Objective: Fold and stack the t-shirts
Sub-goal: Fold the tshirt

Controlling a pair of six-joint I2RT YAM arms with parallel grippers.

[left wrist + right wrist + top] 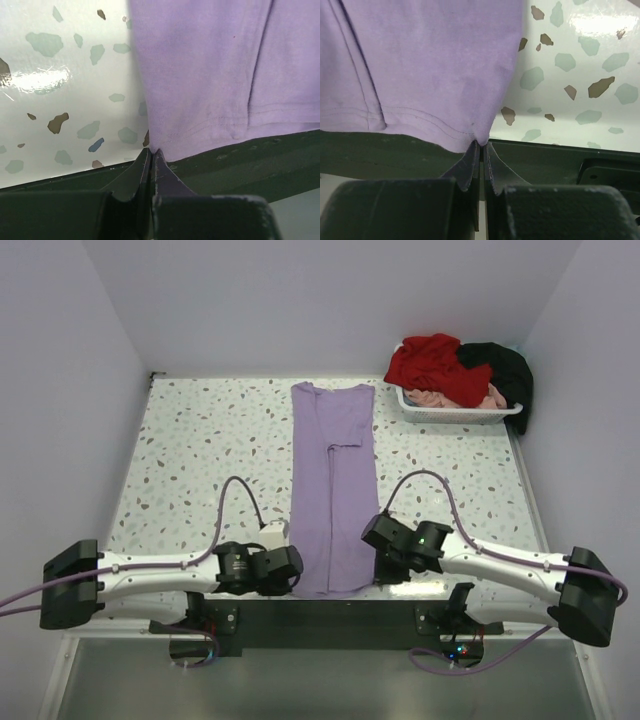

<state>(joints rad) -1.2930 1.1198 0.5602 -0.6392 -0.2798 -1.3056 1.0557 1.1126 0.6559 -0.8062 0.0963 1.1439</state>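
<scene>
left tool [152,149] and right tool [482,143] pinching hem corners, lavender t-shirt [333,490] folded lengthwise, long smooth strip

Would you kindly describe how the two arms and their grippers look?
Both arms have white tubular links with black joint housings and boxy black ends; see the left arm and right arm. A pale purple cable loops along each. A green light glows on the right wrist. The left gripper and right gripper have dark fingers tapering to thin tips.
</scene>
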